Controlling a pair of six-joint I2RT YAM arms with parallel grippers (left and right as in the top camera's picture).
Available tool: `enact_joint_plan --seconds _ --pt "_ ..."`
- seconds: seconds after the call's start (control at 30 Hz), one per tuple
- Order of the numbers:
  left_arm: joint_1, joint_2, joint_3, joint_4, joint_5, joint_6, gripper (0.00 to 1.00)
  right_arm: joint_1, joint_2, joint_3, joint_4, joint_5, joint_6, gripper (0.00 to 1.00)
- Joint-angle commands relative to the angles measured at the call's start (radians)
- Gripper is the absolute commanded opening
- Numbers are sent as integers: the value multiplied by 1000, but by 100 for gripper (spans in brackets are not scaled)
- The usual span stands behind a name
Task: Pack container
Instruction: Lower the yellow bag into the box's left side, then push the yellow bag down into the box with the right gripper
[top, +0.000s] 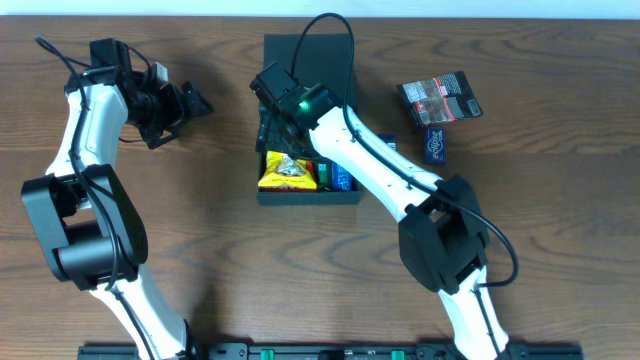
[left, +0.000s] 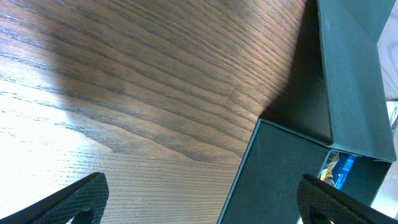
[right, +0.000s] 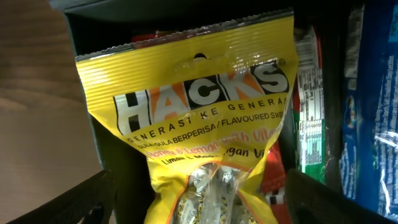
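Note:
The container (top: 300, 55) is a dark box at the table's middle, its flap lid open toward the back. A yellow HACKS packet (top: 288, 172) lies in its front left part. My right gripper (top: 276, 135) hangs over the box's inside. In the right wrist view the right gripper (right: 205, 208) is open, its fingers (right: 74, 199) wide on either side of the yellow packet (right: 199, 124) and apart from it. My left gripper (top: 185, 110) hovers left of the box, open and empty. The left wrist view has the left gripper (left: 205, 211) over bare wood beside the container (left: 348, 74).
Green (right: 311, 112), red (right: 277, 180) and blue (right: 373, 124) packets sit in the box beside the yellow one. A black-and-red packet (top: 440, 98) and a small blue packet (top: 436, 143) lie on the wooden table (top: 150, 220) right of the box.

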Motion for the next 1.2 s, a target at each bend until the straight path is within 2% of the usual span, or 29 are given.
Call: enact_joint_plan --seconds 0.0,0.03,0.07,0.1,0.17,0.3,0.37,0.57,0.87,1.17 --pt "2 -10 27 -4 8 0 98 -25 -40 13 0 -7 -69 76" --pt "2 -10 27 -4 8 0 98 -32 -54 14 0 -8 -85 70" --pt "2 -10 27 -4 8 1 98 -42 -78 14 0 -8 -117 58" --pt "2 -10 27 -4 7 1 98 -50 -100 14 1 -8 -150 42" --pt "2 -10 27 -4 6 4 98 -68 -149 14 3 -7 -224 1" --pt "2 -10 27 -4 4 4 97 -89 -191 14 2 -83 -407 1" --pt "2 -10 27 -3 4 4 98 -97 -175 6 0 -278 -554 1" --pt "2 -10 27 -4 4 4 98 -124 -85 -35 -19 -614 -748 1" --pt "2 -10 27 -4 4 4 98 -200 -69 -154 -17 -845 -932 1" --pt "-2 -10 27 -4 4 4 97 -203 -50 -257 95 -837 -936 1"
